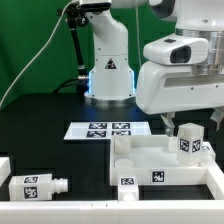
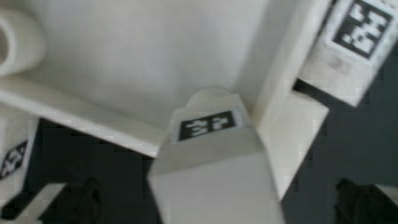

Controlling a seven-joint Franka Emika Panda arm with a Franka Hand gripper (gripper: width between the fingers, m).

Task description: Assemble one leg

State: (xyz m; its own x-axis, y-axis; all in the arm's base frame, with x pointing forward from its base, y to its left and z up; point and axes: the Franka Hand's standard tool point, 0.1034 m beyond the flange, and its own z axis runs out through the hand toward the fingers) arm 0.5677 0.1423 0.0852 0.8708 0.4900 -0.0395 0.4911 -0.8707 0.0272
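A white leg (image 1: 188,143) with a tag on its side stands upright at the near right corner of the large flat white piece (image 1: 150,160) with raised corner sockets. My gripper (image 1: 190,124) hangs just above it, open, a finger on each side. In the wrist view the leg (image 2: 222,160) with its tag runs between the dark fingertips (image 2: 63,200), with a gap on both sides. The flat piece (image 2: 125,80) lies behind it. Another tagged white part (image 2: 356,40) shows at the edge.
A second leg (image 1: 35,185) lies on its side at the exterior view's lower left, and a white part (image 1: 4,166) shows at the left edge. The marker board (image 1: 100,129) lies mid-table. The robot base (image 1: 108,70) stands behind it.
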